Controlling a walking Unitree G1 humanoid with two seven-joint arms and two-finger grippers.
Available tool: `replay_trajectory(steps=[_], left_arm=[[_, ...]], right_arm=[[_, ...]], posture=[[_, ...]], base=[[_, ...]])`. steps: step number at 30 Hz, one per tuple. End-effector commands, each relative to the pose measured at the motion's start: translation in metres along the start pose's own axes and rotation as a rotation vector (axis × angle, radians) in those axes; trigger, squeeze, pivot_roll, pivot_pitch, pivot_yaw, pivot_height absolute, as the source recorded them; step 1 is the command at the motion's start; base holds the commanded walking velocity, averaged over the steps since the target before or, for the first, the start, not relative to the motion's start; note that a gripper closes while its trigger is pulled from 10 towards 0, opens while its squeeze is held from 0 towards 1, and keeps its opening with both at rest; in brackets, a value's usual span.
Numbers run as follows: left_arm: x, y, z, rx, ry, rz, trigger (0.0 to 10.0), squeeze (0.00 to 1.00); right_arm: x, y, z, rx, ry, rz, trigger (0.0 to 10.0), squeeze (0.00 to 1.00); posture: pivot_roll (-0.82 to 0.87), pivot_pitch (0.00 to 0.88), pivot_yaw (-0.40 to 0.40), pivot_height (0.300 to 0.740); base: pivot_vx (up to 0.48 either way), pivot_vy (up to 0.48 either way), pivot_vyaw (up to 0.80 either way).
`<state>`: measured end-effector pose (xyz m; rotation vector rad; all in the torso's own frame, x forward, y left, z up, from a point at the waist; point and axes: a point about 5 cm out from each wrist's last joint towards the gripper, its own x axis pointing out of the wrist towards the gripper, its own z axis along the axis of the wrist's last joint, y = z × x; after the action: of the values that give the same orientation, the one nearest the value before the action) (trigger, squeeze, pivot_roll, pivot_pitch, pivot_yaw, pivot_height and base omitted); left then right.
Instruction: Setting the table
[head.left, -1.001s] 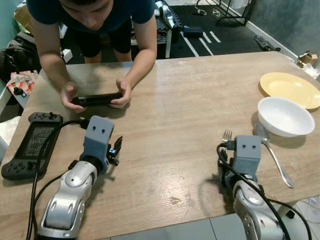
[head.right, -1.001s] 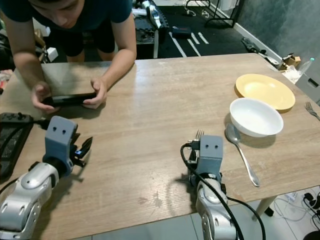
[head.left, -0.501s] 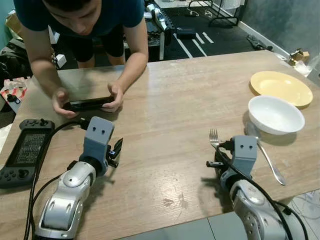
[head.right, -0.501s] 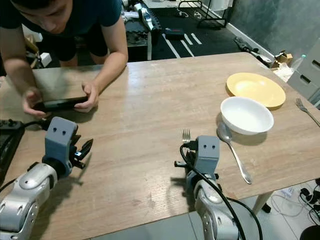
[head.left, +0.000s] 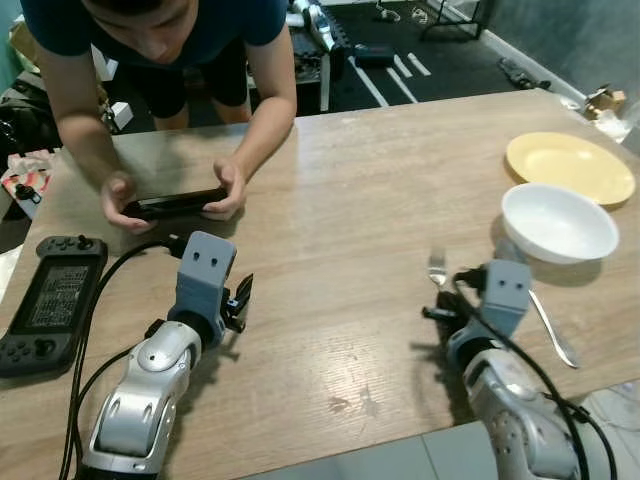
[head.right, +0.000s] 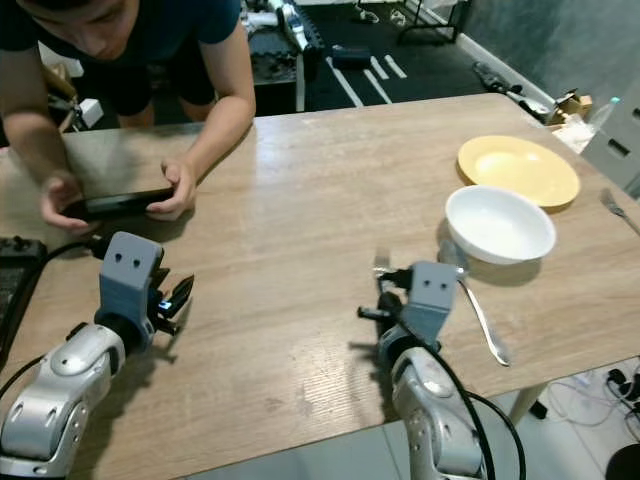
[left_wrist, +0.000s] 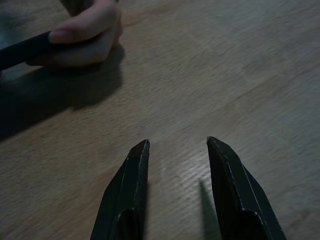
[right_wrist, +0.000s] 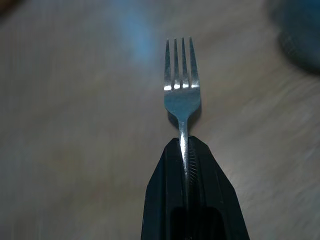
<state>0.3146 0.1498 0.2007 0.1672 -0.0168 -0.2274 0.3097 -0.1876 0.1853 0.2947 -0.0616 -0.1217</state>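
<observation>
Holding our left gripper (left_wrist: 177, 145) spread and empty above the table (head.left: 340, 200), we pinch the fork (right_wrist: 182, 100) in our right gripper (right_wrist: 185, 142). Bowl (head.left: 558, 222), spoon (head.left: 552, 330) and plate (head.left: 570, 167) already sit beyond; the fork remains unplaced.

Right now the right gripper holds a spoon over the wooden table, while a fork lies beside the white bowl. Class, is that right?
Not quite: the two are swapped. The right gripper is shut on a fork, as the right wrist view shows with its four tines. The spoon is what lies on the table beside the white bowl, seen in the left eye view.
</observation>
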Motion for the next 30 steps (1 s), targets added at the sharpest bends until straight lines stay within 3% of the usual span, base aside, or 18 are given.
replay_trajectory(steps=[1,12,18,21,22,27,30], left_arm=[[-0.001,0.001,-0.005,-0.007,0.023,-0.004,10.0,0.0],[0.003,-0.003,-0.006,-0.003,0.021,-0.016,10.0,0.0],[0.004,-0.005,-0.007,0.008,0.019,-0.032,10.0,0.0],[0.005,-0.006,-0.004,0.031,0.001,-0.043,10.0,0.0],[0.01,-0.009,0.003,0.05,-0.032,-0.062,10.0,0.0],[0.017,-0.01,0.017,0.057,-0.075,-0.089,10.0,0.0],[0.019,-0.013,0.023,0.054,-0.088,-0.122,10.0,0.0]], right_arm=[[-0.005,-0.002,0.023,0.061,-0.133,-0.009,10.0,0.0],[-0.011,-0.018,0.048,0.084,-0.316,-0.097,10.0,0.0],[-0.012,-0.011,0.056,0.035,-0.371,-0.056,10.0,0.0],[-0.014,-0.003,0.055,0.006,-0.372,-0.01,10.0,0.0],[-0.015,0.006,0.046,-0.019,-0.347,0.054,10.0,0.0],[-0.016,0.008,0.031,-0.044,-0.305,0.07,10.0,0.0],[-0.013,0.002,0.021,-0.068,-0.281,0.033,10.0,0.0]], posture=[[0.09,0.219,0.126,0.74],[0.08,0.196,0.141,0.74],[0.08,0.178,0.153,0.74],[0.08,0.148,0.164,0.74],[0.07,0.114,0.169,0.74],[0.07,0.106,0.168,0.74],[0.06,0.092,0.169,0.74]], base=[[0.0,0.0,0.0],[0.0,0.0,0.0],[0.0,0.0,0.0],[0.0,0.0,0.0],[0.0,0.0,0.0],[0.0,0.0,0.0],[0.0,0.0,-0.47]])
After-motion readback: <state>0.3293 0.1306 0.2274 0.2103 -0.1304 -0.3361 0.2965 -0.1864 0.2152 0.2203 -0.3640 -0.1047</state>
